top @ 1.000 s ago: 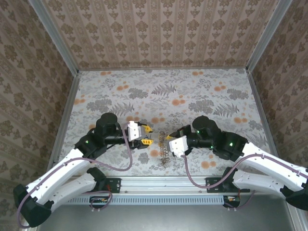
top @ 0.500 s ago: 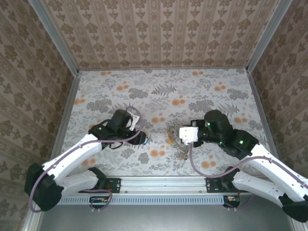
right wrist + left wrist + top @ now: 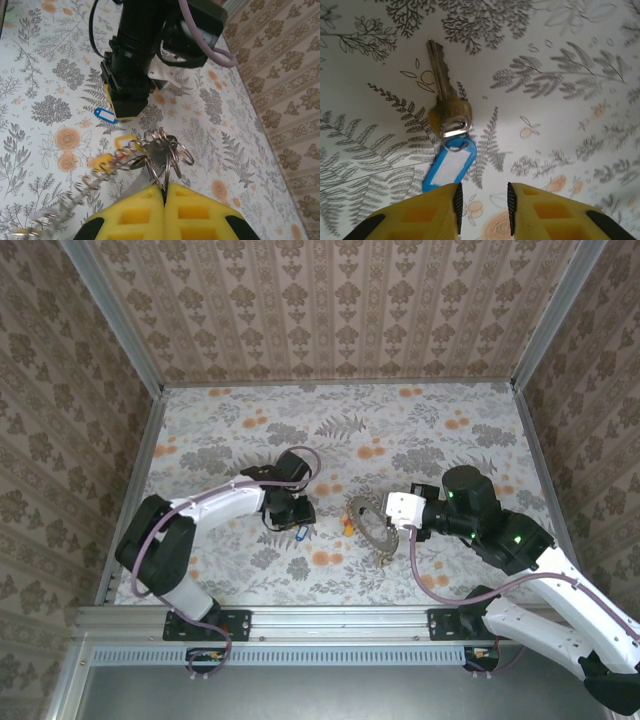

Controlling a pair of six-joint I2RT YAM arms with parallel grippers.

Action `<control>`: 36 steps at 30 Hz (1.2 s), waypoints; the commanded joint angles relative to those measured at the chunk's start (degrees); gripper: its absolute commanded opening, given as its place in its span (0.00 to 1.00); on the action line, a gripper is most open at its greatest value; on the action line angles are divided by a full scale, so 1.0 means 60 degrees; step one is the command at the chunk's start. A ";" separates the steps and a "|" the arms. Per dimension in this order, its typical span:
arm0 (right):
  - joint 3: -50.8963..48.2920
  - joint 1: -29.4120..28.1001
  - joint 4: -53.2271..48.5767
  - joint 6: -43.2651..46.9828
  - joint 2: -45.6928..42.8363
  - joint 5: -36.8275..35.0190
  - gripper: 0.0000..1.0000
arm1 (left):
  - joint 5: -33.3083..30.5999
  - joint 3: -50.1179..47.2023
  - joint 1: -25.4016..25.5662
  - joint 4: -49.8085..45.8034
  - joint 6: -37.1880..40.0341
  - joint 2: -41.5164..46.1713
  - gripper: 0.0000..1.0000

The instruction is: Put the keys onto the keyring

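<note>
A brass key (image 3: 448, 107) with a blue plastic tag (image 3: 449, 165) lies flat on the floral table, just ahead of my left gripper (image 3: 482, 207). That gripper is open, with nothing between its pads. From above, the left gripper (image 3: 296, 519) hovers over the blue tag (image 3: 301, 534). My right gripper (image 3: 165, 192) is shut on the keyring (image 3: 170, 150), a cluster of silvery rings with keys bunched on it. Its large coiled hoop trails to the lower left over two yellow tags (image 3: 125, 142). In the top view the right gripper (image 3: 384, 518) holds the keyring (image 3: 364, 515) at table centre.
Patterned walls and metal rails (image 3: 135, 490) enclose the table on three sides. The left arm's wrist (image 3: 132, 60) stands close in front of the right gripper. The far half of the table (image 3: 340, 425) is bare.
The left arm has swung forward and lowered over the blue-tagged key, its jaws narrowing. The right gripper has drawn back to the right with the keyring, dragging the hoop along.
</note>
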State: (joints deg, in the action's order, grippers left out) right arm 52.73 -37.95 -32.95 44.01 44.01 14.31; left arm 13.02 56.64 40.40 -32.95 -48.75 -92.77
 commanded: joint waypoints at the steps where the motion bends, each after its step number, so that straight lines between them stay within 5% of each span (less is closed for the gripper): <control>1: 0.0260 0.0047 0.0222 -0.0395 -0.0251 0.0326 0.00 | 0.0118 0.0144 -0.0087 -0.0170 -0.1720 -0.0315 0.35; 17: 0.0282 0.0042 0.0310 -0.0487 -0.0239 0.0639 0.00 | -0.0622 0.0521 -0.0020 -0.0563 -0.2546 -0.0927 0.29; 26: 0.0336 0.0027 0.0311 -0.0549 -0.0276 0.0789 0.00 | -0.0635 0.0445 -0.0054 -0.0199 -0.2358 -0.1099 0.17; 36: 0.0331 -0.0002 0.0247 -0.0581 -0.0424 0.0928 0.00 | -0.1417 0.0825 -0.0083 -0.0822 -0.1709 -0.1060 0.16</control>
State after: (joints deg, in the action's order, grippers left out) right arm 52.73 -37.87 -33.01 41.67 42.68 17.72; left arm 6.96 59.88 40.07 -35.42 -60.84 -98.94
